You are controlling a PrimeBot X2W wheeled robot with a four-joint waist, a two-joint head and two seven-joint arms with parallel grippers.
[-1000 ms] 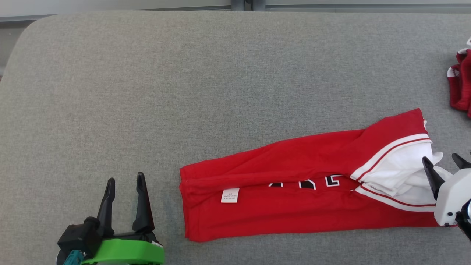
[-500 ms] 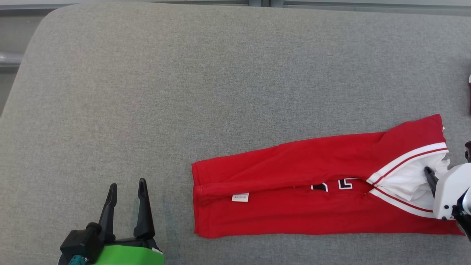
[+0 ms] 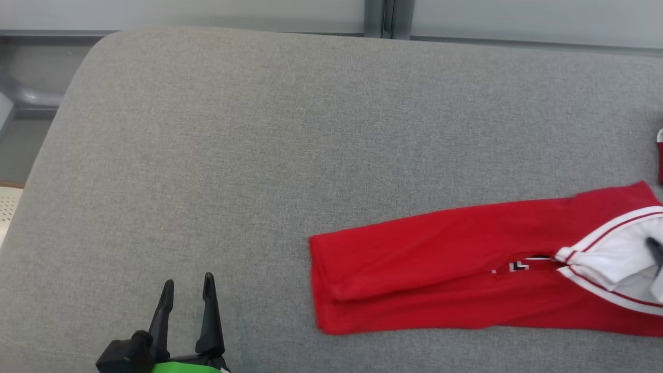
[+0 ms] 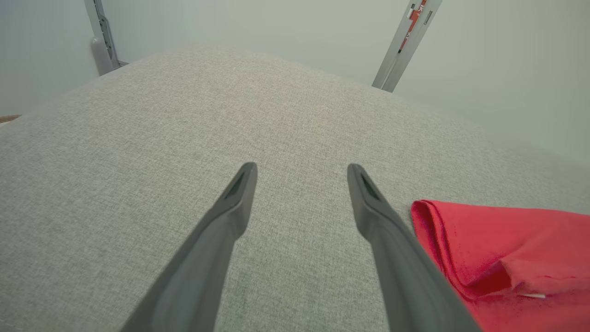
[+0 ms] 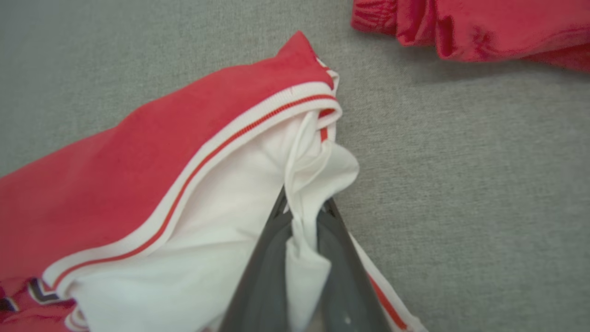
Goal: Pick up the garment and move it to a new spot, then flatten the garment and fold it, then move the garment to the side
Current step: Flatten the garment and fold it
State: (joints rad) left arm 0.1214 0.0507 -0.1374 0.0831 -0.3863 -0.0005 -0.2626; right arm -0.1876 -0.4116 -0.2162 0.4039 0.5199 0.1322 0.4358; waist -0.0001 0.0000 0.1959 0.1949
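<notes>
Garment: the red garment [image 3: 466, 269] lies folded into a long strip on the right half of the grey padded top [image 3: 259, 155], nearer the front edge than the back. Its white-trimmed end points toward the right edge.

Grip point: in the right wrist view the white inner cloth [image 5: 304, 184] at that end runs up between the two dark fingers.

Right gripper: the right gripper [image 5: 302, 207] is clamped on that white cloth, jaws nearly together with a pinch of fabric between them.

What has just changed: a second ago these jaws stood apart at the garment's end; now they have closed on it.

Meaning for the task: the garment looks only partly folded, so this grip likely begins another fold, bringing the white-trimmed end over. It has not yet been lifted.

Other differences: the upper red layer now covers more of the black-and-white lettering [image 3: 518, 265] than it did. The whole head view has shifted, so the camera moved, and the strip's new place in the picture cannot be read as travel.

Left gripper: the left gripper [image 3: 188, 280] hovers with jaws wide apart near the front edge, left of the garment's folded end [image 4: 507, 258] and not touching it.

Neighbour: a second red piece [image 5: 484, 27] lies near the gripped end, toward the right edge and apart from it.
</notes>
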